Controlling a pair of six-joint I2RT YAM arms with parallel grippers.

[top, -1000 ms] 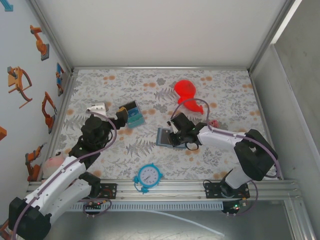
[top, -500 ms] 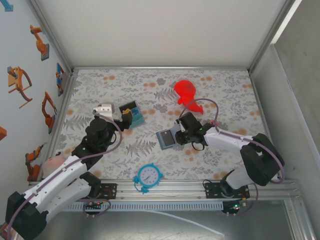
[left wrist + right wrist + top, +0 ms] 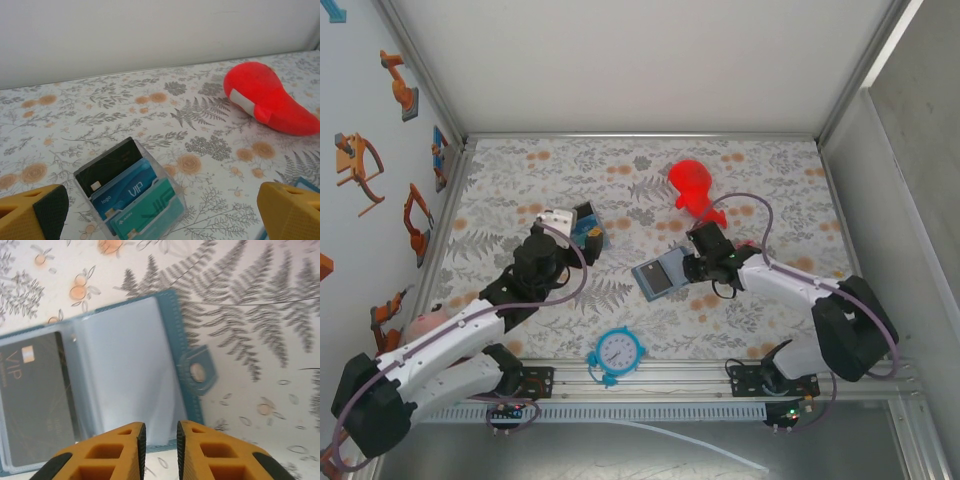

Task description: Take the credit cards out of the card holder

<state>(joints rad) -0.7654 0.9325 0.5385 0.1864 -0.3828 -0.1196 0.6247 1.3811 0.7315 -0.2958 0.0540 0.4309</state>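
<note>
Slate-blue card holder (image 3: pixel 660 272), laid open near the table's (image 3: pixel 790 200) centre, one dark card (image 3: pixel 37 400) in its sleeve. Right gripper (image 3: pixel 160 432) nearly closed at its near edge; left gripper (image 3: pixel 160 210) spread wide. Extraction judged pending: card to be pinched and slid out.

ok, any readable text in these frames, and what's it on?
"VIP": on the blue card in the clear plastic card stand.
"logo": same blue card, lower left corner.
"VIP": on the dark card sleeved in the open slate-blue card holder, lying sideways in the right wrist view.
Teal card in the stand: large "VIP".
Round blue clock: dial numbers too small to read.
</note>
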